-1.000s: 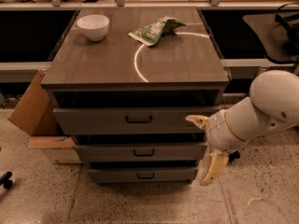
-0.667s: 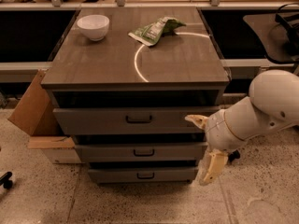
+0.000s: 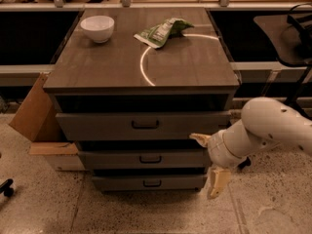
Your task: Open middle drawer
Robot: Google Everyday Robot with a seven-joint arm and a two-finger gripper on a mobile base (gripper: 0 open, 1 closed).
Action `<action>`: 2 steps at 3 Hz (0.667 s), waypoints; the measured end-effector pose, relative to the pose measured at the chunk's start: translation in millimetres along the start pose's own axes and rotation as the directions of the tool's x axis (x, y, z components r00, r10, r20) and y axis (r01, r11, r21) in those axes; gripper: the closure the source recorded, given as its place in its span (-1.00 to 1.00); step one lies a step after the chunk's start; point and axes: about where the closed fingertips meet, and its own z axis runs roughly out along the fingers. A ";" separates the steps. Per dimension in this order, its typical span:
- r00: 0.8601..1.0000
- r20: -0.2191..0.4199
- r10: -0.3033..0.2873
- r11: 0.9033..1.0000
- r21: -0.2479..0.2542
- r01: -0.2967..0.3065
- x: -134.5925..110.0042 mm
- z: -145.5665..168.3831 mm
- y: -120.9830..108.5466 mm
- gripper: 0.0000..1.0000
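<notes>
Middle drawer [image 3: 122, 159] just left of gripper [image 3: 204, 165], fingers spread wide.

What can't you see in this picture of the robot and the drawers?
Camera view:
- Inside the middle drawer: hidden by its own front.
- The arm behind the gripper, right of the cabinet: cut off by the right edge.
- Writing on the green packet: too small.
- Cardboard box: partly behind the cabinet.

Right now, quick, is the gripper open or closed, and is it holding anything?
Gripper: open, holding nothing, by the right end of the middle drawer, off to the side of its handle.
</notes>
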 end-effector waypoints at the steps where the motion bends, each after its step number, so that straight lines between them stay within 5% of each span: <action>1: 1.000 -0.005 -0.018 1.000 -0.023 0.018 25.5 37.7 -2.0 -1.00; 2: 1.000 -0.015 -0.018 0.998 -0.057 0.017 47.6 80.6 -3.1 -1.00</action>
